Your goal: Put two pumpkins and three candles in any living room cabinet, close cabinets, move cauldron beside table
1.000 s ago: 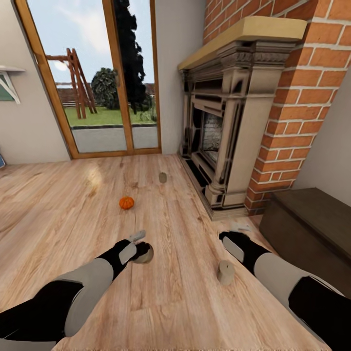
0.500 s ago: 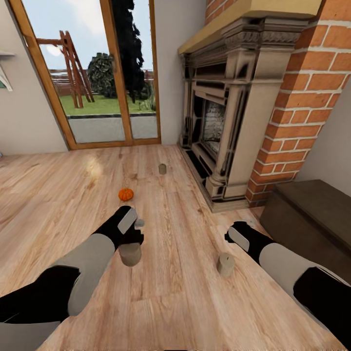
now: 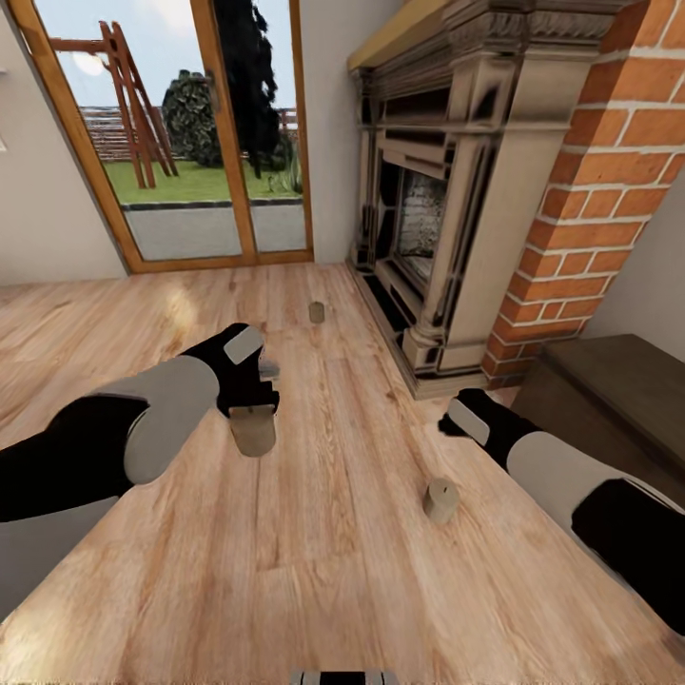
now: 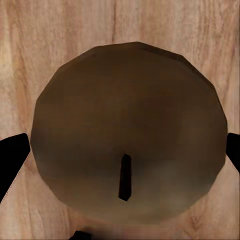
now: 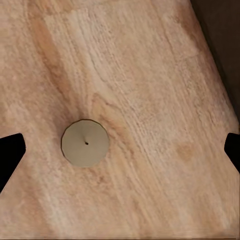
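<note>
Wood floor; left end effector grips 1 candle.

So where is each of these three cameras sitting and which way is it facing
Head view: on the robot's head, facing forward and down at the floor, fireplace and glass doors; both arms show.
Left wrist view: above the left gripper, facing down onto the held candle; dark fingertips at the edges.
Right wrist view: above the right gripper, facing down at a standing candle.
Shared: both candles appear in the head view too.
</note>
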Robot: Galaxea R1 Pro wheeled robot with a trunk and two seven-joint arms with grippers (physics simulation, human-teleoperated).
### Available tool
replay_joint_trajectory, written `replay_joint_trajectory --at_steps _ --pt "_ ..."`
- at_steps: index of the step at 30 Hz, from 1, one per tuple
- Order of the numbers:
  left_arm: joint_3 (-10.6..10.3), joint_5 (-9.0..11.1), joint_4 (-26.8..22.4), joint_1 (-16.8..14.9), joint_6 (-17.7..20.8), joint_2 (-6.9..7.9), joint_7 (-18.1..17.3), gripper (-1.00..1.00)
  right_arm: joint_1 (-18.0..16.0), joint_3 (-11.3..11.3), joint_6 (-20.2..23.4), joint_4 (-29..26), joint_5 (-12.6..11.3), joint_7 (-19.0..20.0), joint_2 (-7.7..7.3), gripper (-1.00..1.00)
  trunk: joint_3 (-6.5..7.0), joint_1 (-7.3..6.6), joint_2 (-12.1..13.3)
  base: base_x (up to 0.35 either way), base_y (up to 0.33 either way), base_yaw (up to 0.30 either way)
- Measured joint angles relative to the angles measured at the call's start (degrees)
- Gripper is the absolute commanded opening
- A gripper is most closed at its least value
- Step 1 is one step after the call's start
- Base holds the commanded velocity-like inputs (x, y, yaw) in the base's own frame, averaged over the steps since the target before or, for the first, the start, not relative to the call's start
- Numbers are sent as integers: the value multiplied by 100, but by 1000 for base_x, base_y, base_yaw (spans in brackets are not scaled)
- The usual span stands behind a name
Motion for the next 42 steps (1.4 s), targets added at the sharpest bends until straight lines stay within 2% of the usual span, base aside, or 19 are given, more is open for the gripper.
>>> replay_joint_trajectory --at_steps 6,16,22,27,30,42 --pt "10 293 -246 -271 -15 24 3 -100 -31 -275 63 -1 -343 4 35 100 -133 16 -8 0 0 0" --pt "17 540 -395 -312 -135 67 4 -100 -36 -362 67 -3 -432 12 46 100 -356 42 -21 0 0 0" --pt "13 586 -401 -313 -155 70 10 -100 -100 -365 192 -93 -395 -35 106 100 -488 57 -29 0 0 0" --pt "6 586 -397 -313 -162 76 23 -100 -392 -365 812 -192 -370 -356 201 100 -599 70 -36 0 0 0" --pt "7 592 -380 -313 -167 78 38 -100 -463 -364 984 -264 -375 -465 221 100 -666 78 -40 0 0 0" --pt "3 587 -218 -314 -273 86 57 -100 -718 -372 1077 -537 -377 -548 223 100 -932 109 -56 0 0 0"
